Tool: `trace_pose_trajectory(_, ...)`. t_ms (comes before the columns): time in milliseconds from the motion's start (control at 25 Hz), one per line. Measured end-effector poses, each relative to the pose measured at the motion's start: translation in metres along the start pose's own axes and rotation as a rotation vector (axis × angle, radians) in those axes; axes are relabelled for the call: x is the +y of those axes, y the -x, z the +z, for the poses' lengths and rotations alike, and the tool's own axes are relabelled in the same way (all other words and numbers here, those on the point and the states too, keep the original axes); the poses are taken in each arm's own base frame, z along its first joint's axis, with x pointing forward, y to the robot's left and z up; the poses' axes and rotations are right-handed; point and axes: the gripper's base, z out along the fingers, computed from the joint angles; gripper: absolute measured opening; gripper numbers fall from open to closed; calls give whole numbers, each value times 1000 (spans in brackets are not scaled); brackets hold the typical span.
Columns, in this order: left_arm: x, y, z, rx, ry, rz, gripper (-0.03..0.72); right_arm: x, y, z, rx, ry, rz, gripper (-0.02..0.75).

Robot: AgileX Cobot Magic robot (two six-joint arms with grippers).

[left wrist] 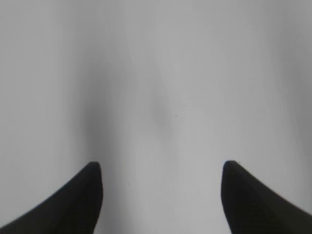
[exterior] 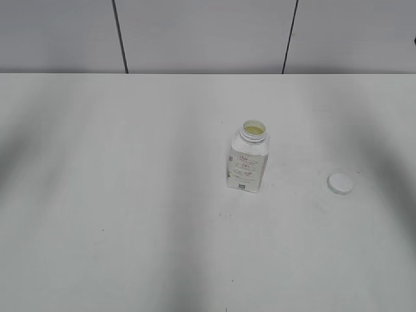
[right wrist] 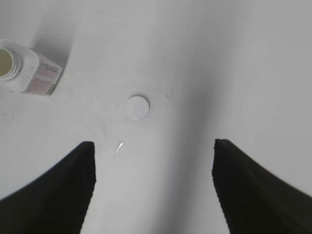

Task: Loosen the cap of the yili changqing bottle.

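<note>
Worktop [exterior: 130, 195] first: a broad, matt white surface fills all three of my feeds, with a grey panelled wall behind it on the exterior view. Near its middle stands the yili changqing bottle [exterior: 247, 159], a small squarish white plastic bottle with rounded shoulders and a label of fine grey print, upright and with its wide neck uncovered, so I can see pale yellowish contents inside. The cap [exterior: 340, 184], a small round flat white plastic screw cap, lies flat on the worktop well apart from the bottle, to its right.

I judge the task complete and beyond: the cap is not merely loosened but fully off, and nothing remains to be turned.

Neither arm shows on the exterior view. The left wrist feed gives me only the left end effector [left wrist: 162, 168], its dark fingers spread wide with nothing between them, over bare worktop. The right wrist feed shows the right end effector [right wrist: 154, 146], likewise spread and empty, above the cap [right wrist: 138, 107], with the bottle [right wrist: 29, 70] at the upper left corner. A small glinting wet mark [right wrist: 119, 145] just beside the cap shows only there.
</note>
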Motion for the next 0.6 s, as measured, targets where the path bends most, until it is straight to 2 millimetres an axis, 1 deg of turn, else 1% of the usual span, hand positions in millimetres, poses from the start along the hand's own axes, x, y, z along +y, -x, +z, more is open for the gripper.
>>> trace_pose_trajectory(40, -1, -6, -3, -2, -9, -3, 470, 2, -6, -9, -17, -4, -1, 586)
trace_pose_trajectory(200, -4, -41, -10, 16, -21, -6, 470, 9, -30, -28, -41, -10, -1, 586)
trace_pose_trajectory(320, -6, -72, -14, 27, -28, -8, 470, 15, -50, -39, -55, -13, -3, 586)
trace_pose_trajectory(480, -9, -108, -18, -4, -36, -12, 470, 20, -71, -49, -72, -17, -2, 586)
trace_pose_trajectory(600, -11, -133, -20, -46, -40, -16, 470, 24, -86, -53, -76, -17, 11, 586)
